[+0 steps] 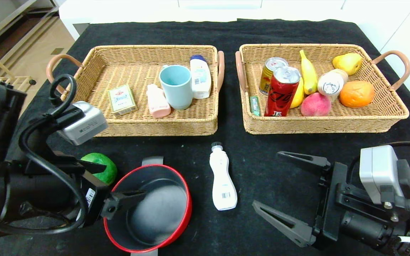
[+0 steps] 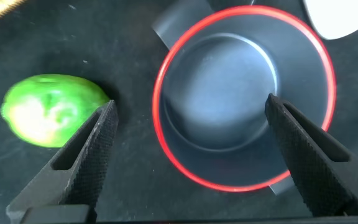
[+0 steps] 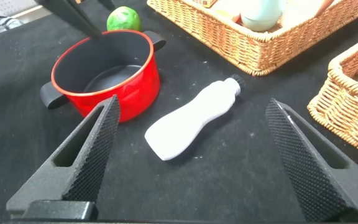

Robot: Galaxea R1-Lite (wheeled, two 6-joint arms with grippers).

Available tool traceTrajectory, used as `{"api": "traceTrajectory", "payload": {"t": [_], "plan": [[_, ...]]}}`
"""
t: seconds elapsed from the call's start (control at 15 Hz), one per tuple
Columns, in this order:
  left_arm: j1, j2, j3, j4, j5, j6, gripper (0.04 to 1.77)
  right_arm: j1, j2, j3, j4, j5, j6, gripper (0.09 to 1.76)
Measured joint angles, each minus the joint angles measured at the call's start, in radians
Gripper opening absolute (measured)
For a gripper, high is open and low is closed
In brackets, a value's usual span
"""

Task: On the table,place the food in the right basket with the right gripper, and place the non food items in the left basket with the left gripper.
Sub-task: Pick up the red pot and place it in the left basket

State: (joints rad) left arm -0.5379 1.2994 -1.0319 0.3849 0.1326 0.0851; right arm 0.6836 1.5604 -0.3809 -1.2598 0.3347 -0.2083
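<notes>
Red pot [image 1: 148,209] sits nearest, on the near-left of the black counter [image 1: 247,149], empty, handles pointing near and far. Left gripper [image 1: 110,186] is released, jaws spread, hovering at the pot's left rim: one finger over the pot interior, the other over toward the green fruit [image 1: 101,170] just left of the pot. White bottle [image 1: 222,177] lies on its side right of the pot, cap pointing far, touching nothing. Right gripper [image 1: 279,188] is also released, jaws wide, hovering over the near-right counter, right of the bottle. Left basket [image 1: 94,57], far-left, holds a card box [image 1: 121,100], pink bottle [image 1: 157,101], blue cup [image 1: 176,86], white lotion bottle [image 1: 200,76]. Right basket [image 1: 368,117], far-right, holds two cans [image 1: 281,90], banana [image 1: 309,75], peach [image 1: 315,104], orange [image 1: 357,93], pear [image 1: 348,63].
</notes>
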Motion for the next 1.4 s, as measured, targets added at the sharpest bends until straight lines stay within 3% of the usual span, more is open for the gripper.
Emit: {"api": "traceTrajectory", "payload": {"t": [0.27, 1.07, 1.2, 1.4], "plan": [[0.002, 0.065, -0.002, -0.002, 0.048, 0.005, 1.72, -0.001, -0.002, 0.000, 0.000, -0.001, 0.001, 1.71], [0.015, 0.169, 0.005, -0.047, 0.053, -0.002, 1.72, -0.001, 0.001, 0.001, 0.000, -0.001, -0.002, 1.71], [0.017, 0.179, 0.004, -0.064, 0.054, -0.002, 1.35, -0.001, 0.002, 0.002, 0.000, -0.001, -0.002, 1.71], [0.016, 0.186, 0.011, -0.071, 0.053, 0.001, 0.95, -0.002, 0.006, 0.003, 0.000, -0.001, -0.002, 1.71]]}}
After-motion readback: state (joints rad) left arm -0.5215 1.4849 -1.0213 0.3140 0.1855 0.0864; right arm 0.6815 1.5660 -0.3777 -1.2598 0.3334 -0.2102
